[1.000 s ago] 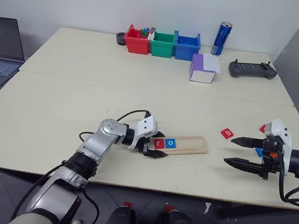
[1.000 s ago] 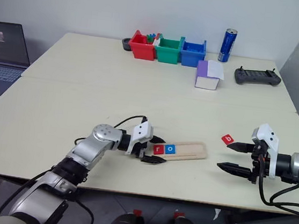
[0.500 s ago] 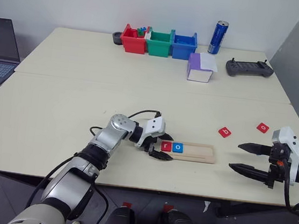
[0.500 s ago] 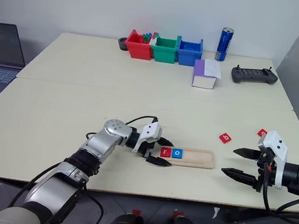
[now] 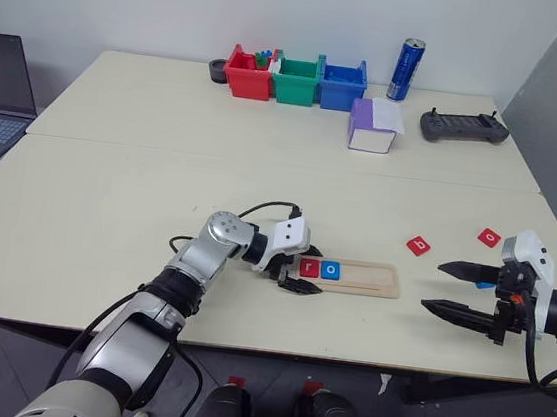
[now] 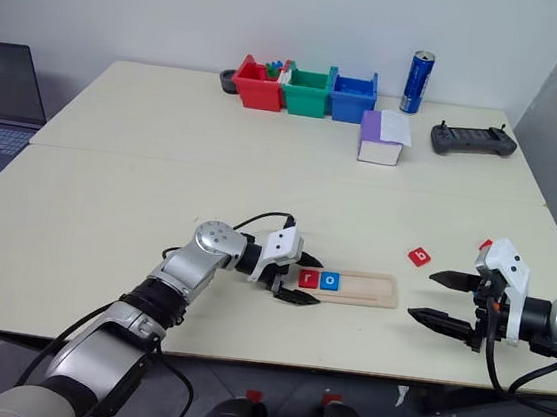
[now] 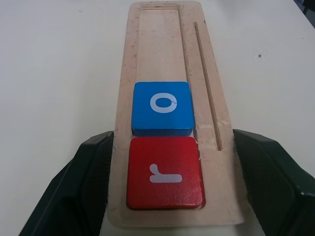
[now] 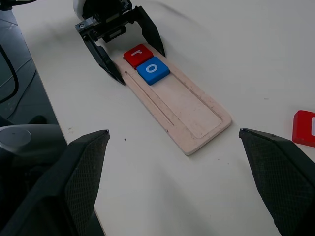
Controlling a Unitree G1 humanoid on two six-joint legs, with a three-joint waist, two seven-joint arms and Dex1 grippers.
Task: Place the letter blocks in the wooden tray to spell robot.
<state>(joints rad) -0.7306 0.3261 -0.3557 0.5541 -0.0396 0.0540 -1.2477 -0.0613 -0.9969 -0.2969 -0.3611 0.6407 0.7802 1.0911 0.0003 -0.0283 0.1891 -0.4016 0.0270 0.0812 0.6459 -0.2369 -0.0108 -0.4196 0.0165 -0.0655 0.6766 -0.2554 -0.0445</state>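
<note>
Left pincer [image 7: 167, 191] clamping the wooden tray [image 5: 361, 276]
Its end is carrying red r [image 7: 165, 172] and blue o [image 7: 162, 107]; right pincer [image 5: 455, 289] is hovering wide over the counter [image 5: 108, 199], near red b [image 5: 418, 246]

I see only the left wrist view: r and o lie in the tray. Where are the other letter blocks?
Observer: A red b block lies on the table, to the right of the wooden tray and apart from it.
Operator: Is there another one?
Observer: Yes, a red o block lies farther right.
Operator: And the right gripper?
Observer: The right gripper is open and empty, to the right of the tray.
</note>
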